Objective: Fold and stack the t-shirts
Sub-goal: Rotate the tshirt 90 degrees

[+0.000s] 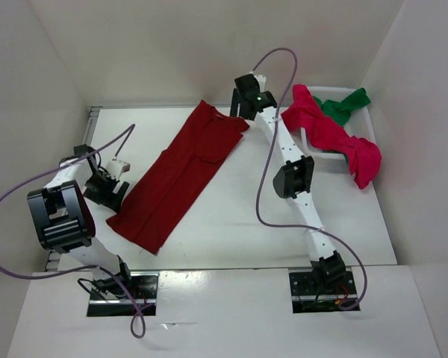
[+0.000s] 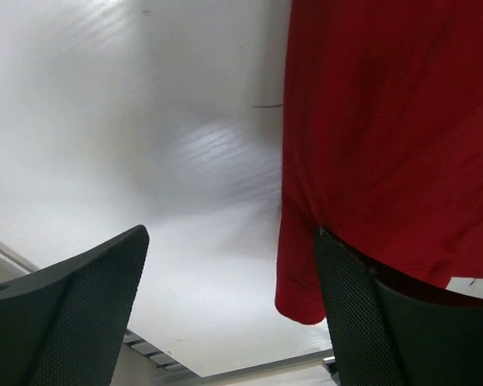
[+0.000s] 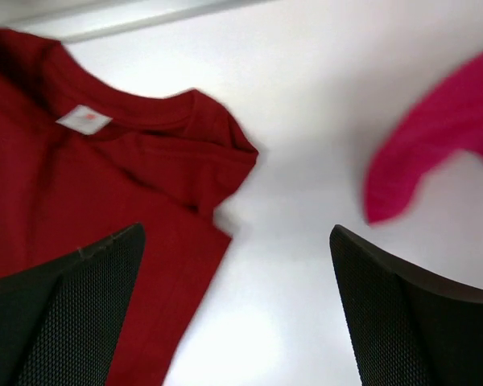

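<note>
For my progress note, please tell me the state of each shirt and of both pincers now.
dark red t-shirt: folded lengthwise into a strip, flat on the table.
crimson t-shirt: unfolded, crumpled, draped over the rim of the basket.
green t-shirt: unfolded, bunched at the basket's far end.
left pincer: open, empty.
right pincer: open, empty.
</note>
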